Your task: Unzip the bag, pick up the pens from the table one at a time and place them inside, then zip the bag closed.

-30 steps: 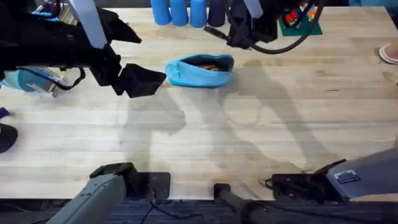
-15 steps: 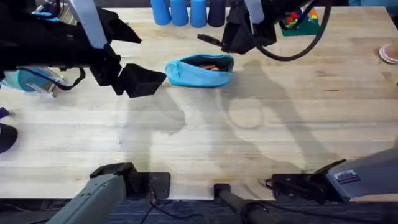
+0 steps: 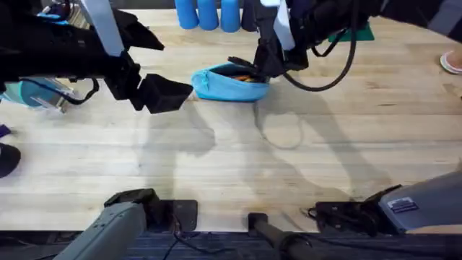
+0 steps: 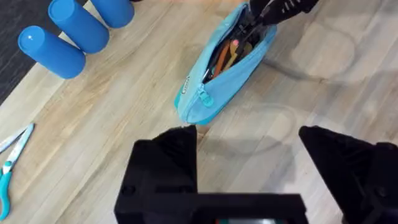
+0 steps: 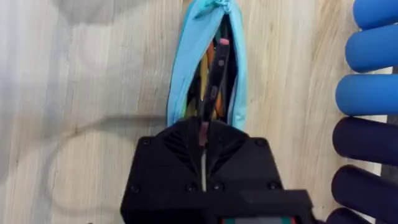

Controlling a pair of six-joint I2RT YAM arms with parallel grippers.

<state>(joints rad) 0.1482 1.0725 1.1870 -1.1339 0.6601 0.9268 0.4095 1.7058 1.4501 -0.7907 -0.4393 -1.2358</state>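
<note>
One slim black pen (image 5: 214,74) sits clenched in my right hand (image 5: 203,134) over the open blue bag (image 3: 231,81) on the tabletop (image 3: 325,137), light and slippery, so I grip near its end, while my left hand (image 4: 249,155) hangs released beside the soft pouch.

Bag (image 3: 231,81): on table (image 3: 303,166), directly below right gripper (image 3: 254,65); zipper open.
Pens in bag (image 4: 229,53): inside opening, just ahead of right gripper tips.
Held pen (image 5: 214,74): between right gripper fingers, over bag opening.
Left gripper (image 3: 164,92): beside bag end w/ zip pull, apart from it.
Cylinders (image 3: 209,13): row beyond bag, next to right gripper.
Scissors (image 4: 12,163): on table, well away from left gripper, opp. side from bag.
</note>
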